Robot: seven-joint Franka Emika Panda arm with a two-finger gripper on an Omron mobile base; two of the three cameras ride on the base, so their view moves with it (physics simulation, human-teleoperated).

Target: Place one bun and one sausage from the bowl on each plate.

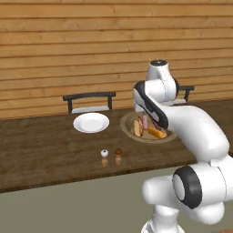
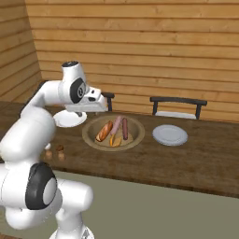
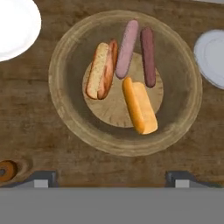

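Long dark-brown wooden table (image 1: 41, 150) runs across the scene, plank wall behind, two dark chairs (image 1: 89, 101) on its far side.

Wide tan-brown round bowl (image 3: 70, 52) sits mid-table, between the two plates. All four items lie in it: two buns, two sausages.

Left small white round plate (image 1: 91, 122) bare. Right small white round plate (image 2: 170, 135) bare too. So nothing is delivered yet; the whole task is left, judging by this.

Golden split bun (image 3: 140, 107) lies nearest the hand. Toasted brown bun (image 3: 101, 70) lies to its left. Pale pink sausage (image 3: 127, 48) and dark reddish sausage (image 3: 148, 57) lie side by side on the far side.

Gripper (image 3: 112, 180) hangs above the bowl's near rim, fingertips (image 3: 41, 179) spread wide, holding nothing.

Small white shaker (image 1: 104, 153) and small brown shaker (image 1: 118, 152) stand near the table's front edge.
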